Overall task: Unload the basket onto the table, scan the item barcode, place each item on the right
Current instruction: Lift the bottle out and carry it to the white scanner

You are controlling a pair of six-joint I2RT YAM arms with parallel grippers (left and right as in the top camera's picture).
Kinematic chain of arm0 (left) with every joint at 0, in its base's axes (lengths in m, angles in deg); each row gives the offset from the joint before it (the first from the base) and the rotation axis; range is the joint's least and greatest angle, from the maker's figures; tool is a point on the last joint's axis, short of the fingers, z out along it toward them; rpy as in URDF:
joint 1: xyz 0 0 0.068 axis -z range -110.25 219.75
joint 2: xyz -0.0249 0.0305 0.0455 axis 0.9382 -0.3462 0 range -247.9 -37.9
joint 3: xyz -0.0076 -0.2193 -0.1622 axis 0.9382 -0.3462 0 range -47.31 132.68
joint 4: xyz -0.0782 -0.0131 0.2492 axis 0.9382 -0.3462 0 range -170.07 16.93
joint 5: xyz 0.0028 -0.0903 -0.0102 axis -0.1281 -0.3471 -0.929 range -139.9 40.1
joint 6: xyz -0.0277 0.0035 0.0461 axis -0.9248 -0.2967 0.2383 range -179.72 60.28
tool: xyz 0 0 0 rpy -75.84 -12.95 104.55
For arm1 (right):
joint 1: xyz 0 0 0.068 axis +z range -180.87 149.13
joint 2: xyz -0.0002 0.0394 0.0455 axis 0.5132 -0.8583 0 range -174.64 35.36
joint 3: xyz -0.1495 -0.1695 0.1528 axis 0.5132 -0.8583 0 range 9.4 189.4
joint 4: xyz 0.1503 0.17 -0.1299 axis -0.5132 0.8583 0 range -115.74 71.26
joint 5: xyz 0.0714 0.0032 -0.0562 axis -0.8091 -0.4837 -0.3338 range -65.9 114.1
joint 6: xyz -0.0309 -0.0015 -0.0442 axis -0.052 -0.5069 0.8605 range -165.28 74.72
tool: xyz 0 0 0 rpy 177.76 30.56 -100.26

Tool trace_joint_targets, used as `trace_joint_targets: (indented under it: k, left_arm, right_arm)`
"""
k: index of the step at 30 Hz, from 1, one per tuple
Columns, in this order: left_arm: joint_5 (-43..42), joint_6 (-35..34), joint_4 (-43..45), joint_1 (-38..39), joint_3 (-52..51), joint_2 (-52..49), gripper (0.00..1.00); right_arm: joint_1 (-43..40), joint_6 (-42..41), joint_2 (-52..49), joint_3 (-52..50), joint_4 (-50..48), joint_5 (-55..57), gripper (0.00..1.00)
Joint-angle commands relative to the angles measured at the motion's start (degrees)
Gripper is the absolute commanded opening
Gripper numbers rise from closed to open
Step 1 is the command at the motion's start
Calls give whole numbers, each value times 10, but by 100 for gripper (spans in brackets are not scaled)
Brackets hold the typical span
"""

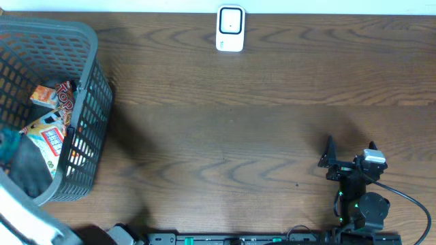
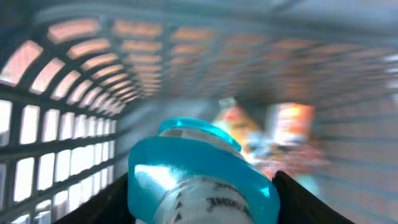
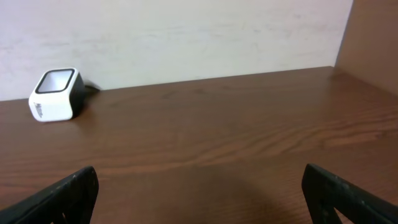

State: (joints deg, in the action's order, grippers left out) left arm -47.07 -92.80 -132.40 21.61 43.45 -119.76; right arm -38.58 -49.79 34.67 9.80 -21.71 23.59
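Hanging inside the grey plastic basket [image 1: 85,102], the left claw [image 2: 202,180] is pressing its two dark fingers [image 2: 115,199] against either side of a teal item [image 2: 199,180], so it is looking clamped on it. The wrist view is badly blurred, and I am only making out a teal wrap around a whitish body with some dark print. From above, that teal item [image 1: 8,144] is showing at the basket's left edge, held up above the other goods. Lying below it in the same basket are an orange and red packet [image 1: 51,95] towards the far side and a white packet with red and yellow print [image 1: 51,139] nearer the middle. The left arm [image 1: 20,218] is coming in over the basket's near rim.

Sitting well away from the basket, off to its right along the far edge of the wooden table [image 1: 238,129], is a small white scanner [image 1: 230,28], its window facing upward.

Farther still from the basket, over by the near right of the table, the right claw [image 1: 349,153] is resting with its fingers spread wide apart and nothing between them.
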Motion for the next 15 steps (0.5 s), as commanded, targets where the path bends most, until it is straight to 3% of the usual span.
trace_joint_targets:
  k: [1,4,7,12,15]
  left_arm:
    - [-188,-30,57,0,24,105,60]
    - [-325,-107,133,8,24,170,60]
    - [-393,-156,170,38,24,199,60]
    - [-414,-176,169,138,24,216,60]
    - [-410,-174,166,244,20,210,60]
  right_arm:
    - [-3,-1,3,-1,1,-5,99]
    - [-3,-1,3,-1,1,-5,99]
    - [-3,-1,3,-1,1,-5,99]
    - [-3,-1,3,-1,1,-5,99]
    - [-3,-1,3,-1,1,-5,99]
